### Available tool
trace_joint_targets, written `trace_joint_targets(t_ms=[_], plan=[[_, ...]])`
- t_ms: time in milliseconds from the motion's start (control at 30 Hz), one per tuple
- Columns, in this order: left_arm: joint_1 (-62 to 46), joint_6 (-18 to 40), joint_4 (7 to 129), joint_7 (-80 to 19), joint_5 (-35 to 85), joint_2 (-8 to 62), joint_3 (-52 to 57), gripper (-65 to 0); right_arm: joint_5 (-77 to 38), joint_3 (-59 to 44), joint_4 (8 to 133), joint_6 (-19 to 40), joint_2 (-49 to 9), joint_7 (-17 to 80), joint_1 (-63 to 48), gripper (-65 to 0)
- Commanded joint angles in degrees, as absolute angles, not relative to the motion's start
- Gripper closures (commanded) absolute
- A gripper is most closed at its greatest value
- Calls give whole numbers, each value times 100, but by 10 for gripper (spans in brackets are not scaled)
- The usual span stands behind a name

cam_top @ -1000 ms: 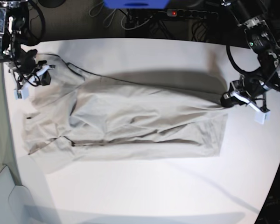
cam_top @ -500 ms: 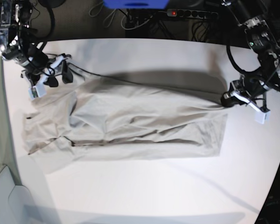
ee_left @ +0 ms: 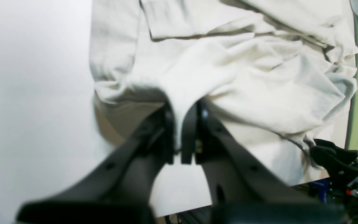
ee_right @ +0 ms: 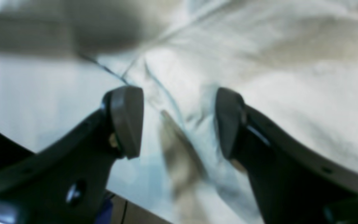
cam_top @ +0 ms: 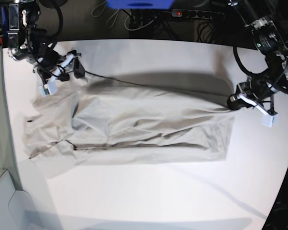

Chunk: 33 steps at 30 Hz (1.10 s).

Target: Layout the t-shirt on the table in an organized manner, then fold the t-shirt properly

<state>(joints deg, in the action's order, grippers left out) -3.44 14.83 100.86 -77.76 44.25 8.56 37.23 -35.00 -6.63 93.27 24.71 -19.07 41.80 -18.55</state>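
t-shirt point(cam_top: 129, 127) is lying spread lengthwise across the middle of the table point(cam_top: 158, 191), wrinkled, with 1 hem corner lifted at the base view's right. Bare white tabletop is showing on the near side and at the right; the shirt's left end is sitting near the table's left edge.

left gripper point(cam_top: 234, 101) is pinching that hem corner, jaws clamped tight on the fabric, arm reaching in from the right edge. right gripper point(cam_top: 62, 72) is hovering over the shirt's far-left corner with jaws spread wide, holding nothing.

left wrist view is showing cloth point(ee_left: 179, 102) drawn up between the closed fingers point(ee_left: 189, 137). right wrist view, blurred, is showing both pads point(ee_right: 126, 121) apart over a shirt edge.
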Motion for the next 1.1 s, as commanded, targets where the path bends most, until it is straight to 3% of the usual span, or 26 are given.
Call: trace_joint_targets(t_ms=[0,100,167,333,567,767,1067], plan=[[-277,1499,10158,-7679,4532,927,3732,-2,-3495,-690,9270,2527,-1974,4224,-1763,-373],[-268,1499,10141,-7679,4532,927,3732,-2,-3495,-690,9007,2527,-1974,4224,-1692,-352],[-259,1499,10141,-7679,4532,927,3732,-2,-3495,-690,8910,2545,-1974,4224,-1684,-289],[-251,1499,10141,-7670,4532,927,3732,-2,-3495,-681,8857,2545,-1974,4242,-1684,0],[-242,1499,10185,-7670,4532,927,3732,-2,-3495,-716,9077,2554,-2018,4224,-1710,0],[-57,1499,10202,-7670,5059,1007,3741,-2,-3503,-760,10202,2554,-2360,4224,-1666,0],[374,1499,10686,-7670,5499,1402,3741,-2,-3538,-1947,11679,2703,-2527,4207,-1385,0]])
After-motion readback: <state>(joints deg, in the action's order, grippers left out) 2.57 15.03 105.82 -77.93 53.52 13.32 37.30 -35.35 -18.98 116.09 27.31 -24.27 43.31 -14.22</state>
